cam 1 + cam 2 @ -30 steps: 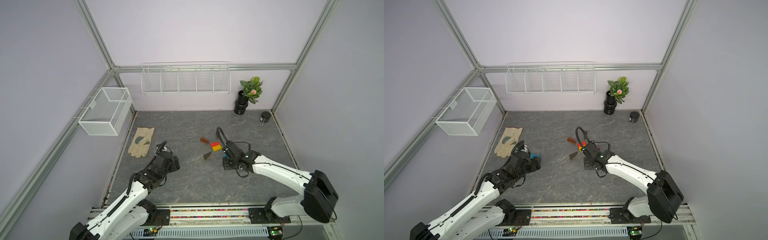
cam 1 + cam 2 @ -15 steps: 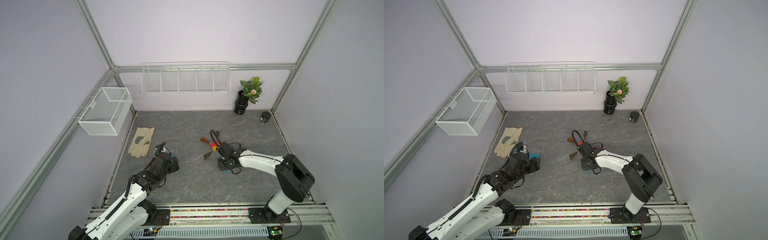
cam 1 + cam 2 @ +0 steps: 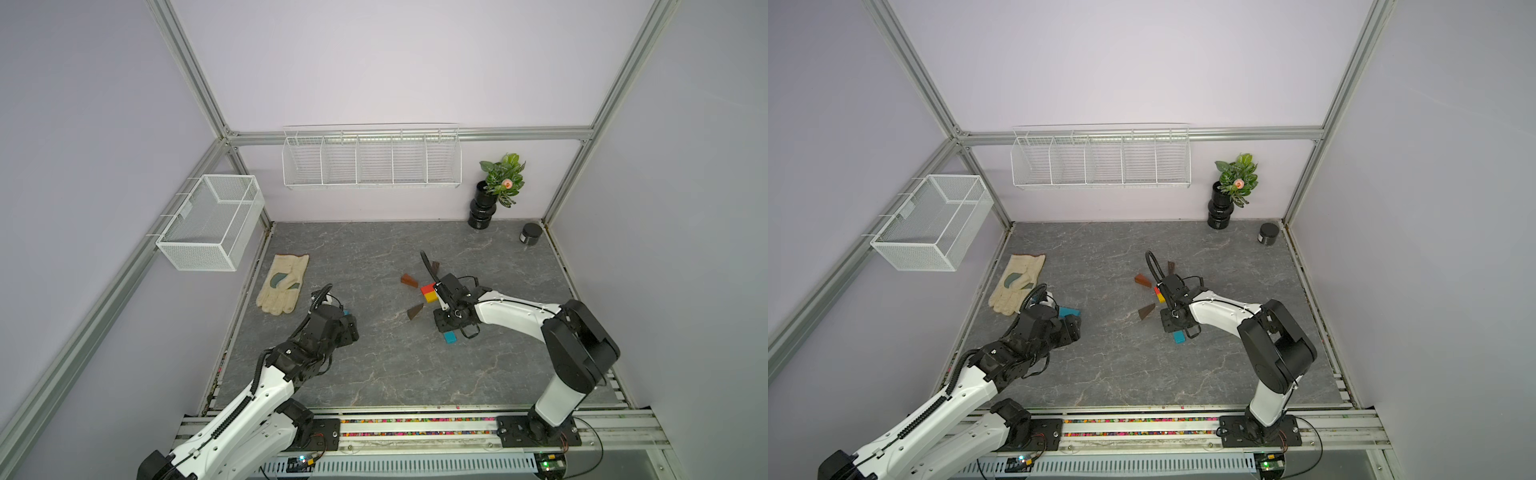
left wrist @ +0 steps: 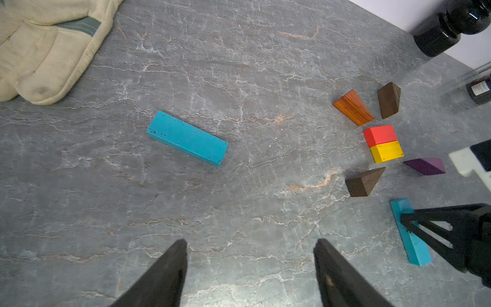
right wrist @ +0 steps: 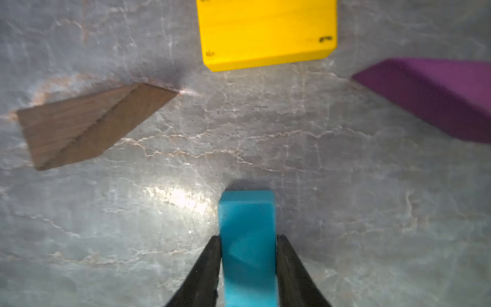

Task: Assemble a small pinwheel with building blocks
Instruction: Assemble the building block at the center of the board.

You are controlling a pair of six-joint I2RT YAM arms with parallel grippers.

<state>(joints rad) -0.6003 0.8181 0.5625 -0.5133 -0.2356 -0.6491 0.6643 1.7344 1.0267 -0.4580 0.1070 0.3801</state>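
Observation:
The red brick [image 4: 379,135] and yellow brick [image 4: 386,151] lie joined on the table. Around them lie an orange-brown wedge [image 4: 352,107], two dark brown wedges [image 4: 389,99] [image 4: 364,182] and a purple wedge [image 4: 426,166], each a little apart from the square. My right gripper [image 5: 248,239] is shut on a teal bar [image 5: 247,220], held on its narrow side low at the table, its end a short way from the yellow brick [image 5: 267,34]. My left gripper [image 4: 249,242] is open and empty, and a second teal bar [image 4: 187,137] lies flat ahead of it.
A beige glove [image 3: 284,284] lies at the table's left edge, near my left arm. A small black jar [image 3: 530,235] and a black vase with a plant [image 3: 482,210] stand at the back right. White wire baskets [image 3: 212,226] [image 3: 371,160] hang on the left and back walls.
My right arm's elbow has swung in towards the centre, and its gripper has shifted slightly left and forward with the teal bar. The left arm has barely moved.

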